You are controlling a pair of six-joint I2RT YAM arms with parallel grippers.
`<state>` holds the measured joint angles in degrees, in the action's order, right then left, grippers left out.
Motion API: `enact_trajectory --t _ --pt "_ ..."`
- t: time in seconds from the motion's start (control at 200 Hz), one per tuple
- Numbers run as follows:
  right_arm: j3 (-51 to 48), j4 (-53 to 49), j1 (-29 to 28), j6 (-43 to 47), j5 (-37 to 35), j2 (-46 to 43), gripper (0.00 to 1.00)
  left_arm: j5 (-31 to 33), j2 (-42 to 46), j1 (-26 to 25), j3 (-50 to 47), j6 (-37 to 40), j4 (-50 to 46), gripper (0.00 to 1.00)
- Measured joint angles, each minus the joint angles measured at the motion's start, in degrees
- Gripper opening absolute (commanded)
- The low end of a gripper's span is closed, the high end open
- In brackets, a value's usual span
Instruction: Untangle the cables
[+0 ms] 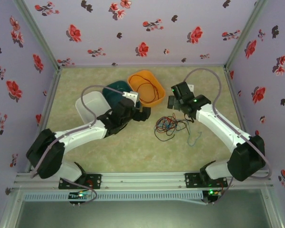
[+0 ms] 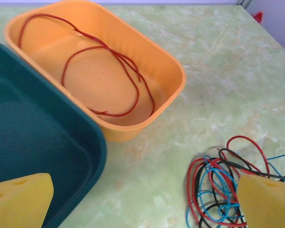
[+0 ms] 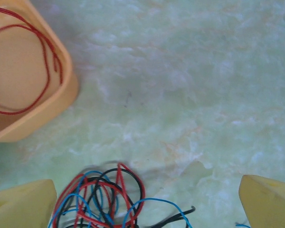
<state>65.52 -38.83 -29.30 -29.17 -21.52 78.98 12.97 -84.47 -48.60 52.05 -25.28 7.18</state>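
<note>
Your tangled bundle of thin red, black and blue wires (image 1: 167, 125) lies loose on the mottled green tabletop (image 1: 133, 147), between two arms bent inward. Your right hand (image 3: 147, 202) hangs just above it, yellow pads (image 3: 266, 199) spread wide and pinching nothing. Your left hand (image 2: 142, 204) is equally spread beside the smooth teal plastic tub (image 2: 38, 142), and a single thin red wire (image 2: 138, 90) loops inside the rounded orange plastic tub (image 2: 182, 78).

No legible txt, labels, brand marks or nos. on anything. Orange oval plastic tub (image 1: 145, 72), dark teal plastic tub (image 1: 115, 90), white plastic tub (image 1: 92, 100) and pale green marbled tabletop (image 1: 133, 147) are plain. Lilac walls (image 1: 147, 42) have flower print only, no lettering.
</note>
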Motion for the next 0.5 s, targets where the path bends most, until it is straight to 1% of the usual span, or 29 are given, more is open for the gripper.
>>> enact_trajectory --t 0.085,0.17,0.355,0.435,0.5 --pt "-1.03 -0.42 1.22 -0.04 1.27 0.15 0.99 -0.76 -2.36 -0.04 1.16 -0.85 0.68 1.0" --pt "-1.16 -0.61 2.1 0.11 2.93 1.05 0.93 -1.16 -3.87 -0.04 1.66 -1.46 1.07 1.0" --pt "-0.68 -1.81 3.19 1.27 5.99 5.68 0.83 -1.27 -5.07 -0.04 1.9 -1.9 1.81 1.0" --pt "0.55 -3.02 3.23 2.49 7.17 8.72 0.74 -1.33 -5.38 -0.04 1.9 -2.16 2.27 1.0" --pt "1.66 -3.63 3.23 3.58 8.39 10.82 0.62 -1.53 -5.6 -0.04 1.9 -2.38 2.34 1.0"
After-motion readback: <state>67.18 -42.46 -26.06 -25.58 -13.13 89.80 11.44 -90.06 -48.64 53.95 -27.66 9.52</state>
